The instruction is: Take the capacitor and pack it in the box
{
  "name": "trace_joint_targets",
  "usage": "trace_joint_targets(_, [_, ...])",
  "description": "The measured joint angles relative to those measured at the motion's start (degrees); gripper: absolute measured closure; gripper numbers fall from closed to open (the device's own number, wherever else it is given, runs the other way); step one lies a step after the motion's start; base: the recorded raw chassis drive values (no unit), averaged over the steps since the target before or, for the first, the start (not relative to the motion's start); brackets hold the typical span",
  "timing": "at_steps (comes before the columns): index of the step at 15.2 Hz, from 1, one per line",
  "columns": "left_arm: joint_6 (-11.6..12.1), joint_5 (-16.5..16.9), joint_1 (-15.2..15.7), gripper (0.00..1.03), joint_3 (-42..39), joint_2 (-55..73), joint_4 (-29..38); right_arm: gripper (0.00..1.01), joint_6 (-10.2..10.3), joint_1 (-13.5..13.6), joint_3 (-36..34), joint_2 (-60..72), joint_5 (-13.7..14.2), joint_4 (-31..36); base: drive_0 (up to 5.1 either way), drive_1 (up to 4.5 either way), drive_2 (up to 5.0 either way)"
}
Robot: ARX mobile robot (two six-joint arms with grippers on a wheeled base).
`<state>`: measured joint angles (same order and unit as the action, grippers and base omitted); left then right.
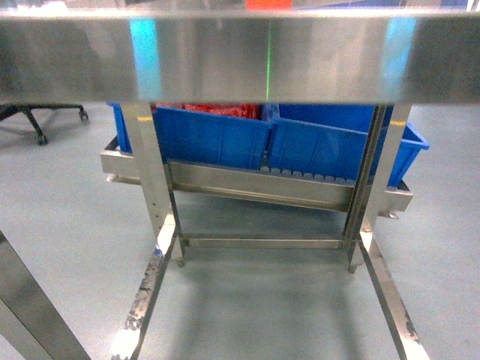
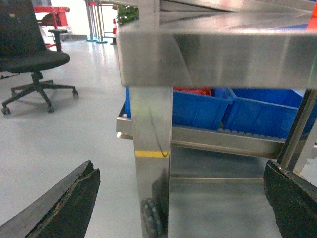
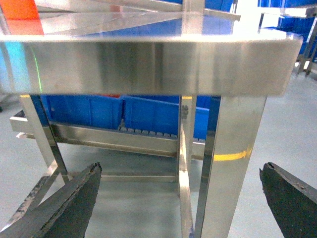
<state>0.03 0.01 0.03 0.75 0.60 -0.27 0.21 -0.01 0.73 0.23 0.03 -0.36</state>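
- Neither the capacitor nor the peach-pink box shows clearly in any view, only part of something orange; all three cameras sit just above the top of the stainless bench (image 1: pixel 240 60), so whatever lies on it is barely seen.
- The left end effector (image 2: pixel 181 198) is spread wide and holds nothing, its dark fingers (image 2: pixel 69 203) framing a steel bench leg (image 2: pixel 152 163) marked with a yellow band.
- The right end effector (image 3: pixel 181 198) is likewise wide open and empty, low beside another bench leg (image 3: pixel 230 168).
- The step in hand looks like the very start: both arms likely need to rise well above the bench edge before anything can be seen clearly, keeping clear of the rim and legs on the way up.
- Under the bench, blue bins (image 1: pixel 277 139) rest on a lower roller shelf (image 1: pixel 255 187); one holds something red.
- The floor (image 1: pixel 67 202) is smooth pale grey; a black office chair (image 2: pixel 32 54) stands off to the left.
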Motion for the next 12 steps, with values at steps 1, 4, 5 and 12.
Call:
trace_joint_targets(1, [0.0,-0.02,0.0,0.05,0.0,0.0,0.02,0.03,-0.09,0.0,0.0,0.0,-0.04,0.02,0.0,0.0,0.0])
trace_joint_targets(4, [0.0,0.0,0.0,0.05,0.0,0.0,0.0,0.03,0.0,0.0,0.0,0.0,0.04,0.07,0.0,0.0,0.0])
trace_joint_targets(5, [0.0,-0.04,0.0,0.05,0.0,0.0,0.0,0.03,-0.15,0.0,0.0,0.0,-0.07,0.04,0.0,0.0,0.0])
trace_joint_targets(12, [0.0,-0.02,0.0,0.05,0.0,0.0,-0.02,0.03,-0.09,0.0,0.0,0.0,-0.02,0.07,0.0,0.0,0.0])
